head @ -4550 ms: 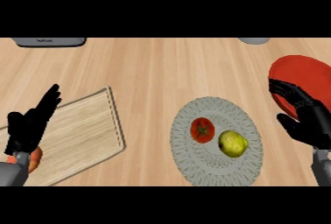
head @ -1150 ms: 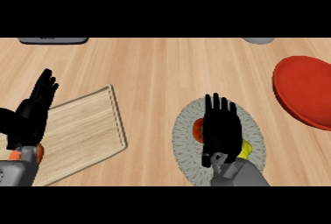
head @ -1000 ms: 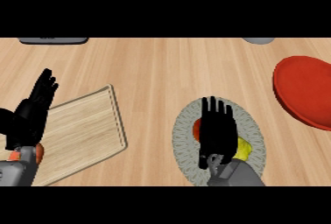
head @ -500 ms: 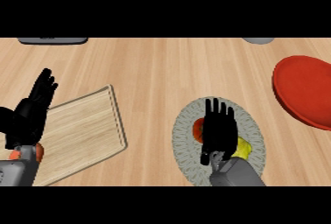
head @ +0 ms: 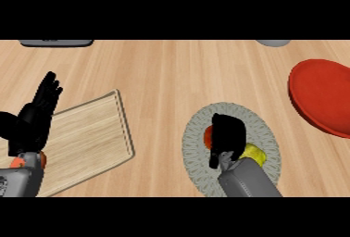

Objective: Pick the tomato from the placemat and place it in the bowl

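From the head view, the right hand (head: 228,138) has curled its fingers, straight a moment ago, down over the tomato (head: 209,137) on the placemat (head: 263,132) — the grasp looks begun. Only a red sliver shows at its left; contact is hidden. The bowl (head: 321,95) lies well off to its right — cut off. The left hand (head: 34,118) rests open.

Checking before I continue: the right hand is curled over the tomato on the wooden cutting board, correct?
Not the board. In the head view the right hand curls over the tomato on the round grey placemat; the wooden cutting board lies apart, to its left.
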